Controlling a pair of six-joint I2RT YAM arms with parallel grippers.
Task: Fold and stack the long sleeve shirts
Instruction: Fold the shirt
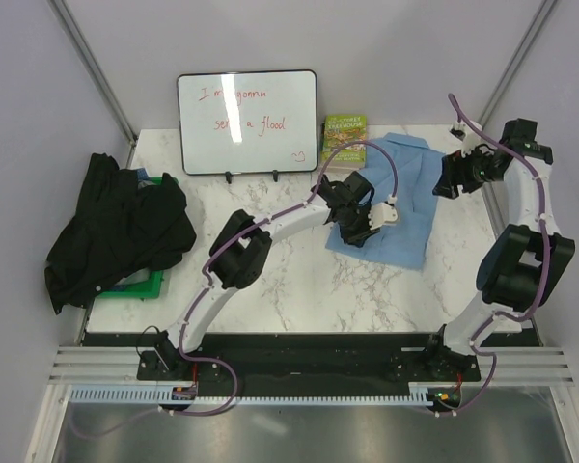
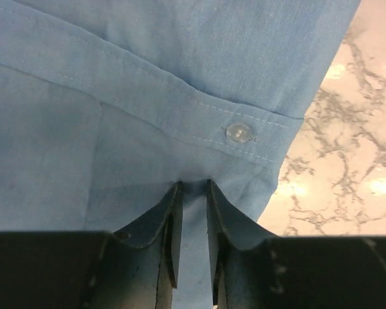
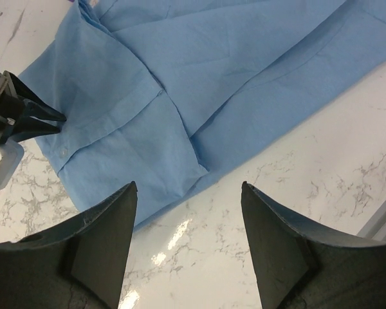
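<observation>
Seen from the top, a green bin (image 1: 147, 285) well left of the light blue shirt (image 1: 410, 193) sits mostly buried under the heaped black shirt (image 1: 116, 231), its contents hidden. The light blue shirt lies folded flat on the marble table (image 1: 289, 289), with the left gripper (image 1: 359, 234) at its left edge and the right gripper (image 1: 448, 185) just beside its right edge. The left wrist view shows a button (image 2: 239, 133) on a stitched band. There the fingers stand close together with blue cloth between them, though a firm grip cannot be told. The right wrist view shows creased layers and right jaws spread wide, holding nothing.
</observation>
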